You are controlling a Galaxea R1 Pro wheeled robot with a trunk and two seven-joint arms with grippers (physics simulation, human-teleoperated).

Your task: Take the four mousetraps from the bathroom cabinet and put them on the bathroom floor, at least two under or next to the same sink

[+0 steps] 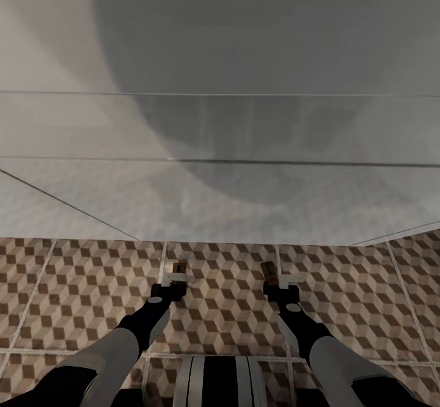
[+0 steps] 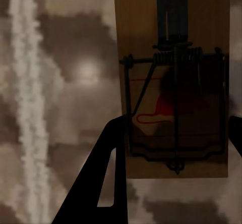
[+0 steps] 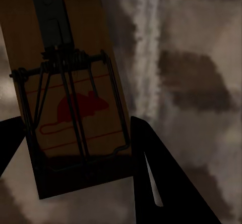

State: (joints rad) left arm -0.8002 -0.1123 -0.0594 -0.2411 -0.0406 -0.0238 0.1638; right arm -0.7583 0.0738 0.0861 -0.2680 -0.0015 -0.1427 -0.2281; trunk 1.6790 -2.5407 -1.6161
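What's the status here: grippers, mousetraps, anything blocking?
Left gripper shut on one mousetrap, right gripper shut on another mousetrap. Both low over the bathroom floor. White sink front close ahead.

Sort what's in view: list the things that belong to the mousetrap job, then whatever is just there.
Job:
- left end effector shut on a mousetrap
- right end effector shut on a second mousetrap
- cube-patterned bathroom floor

Just there:
- white fixture front ahead

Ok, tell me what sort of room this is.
Probably a bathroom: patterned cube-print floor tiles run up to a wide, smooth white fixture front, likely a sink or tub. Each pincer, left and right, holds a mousetrap.
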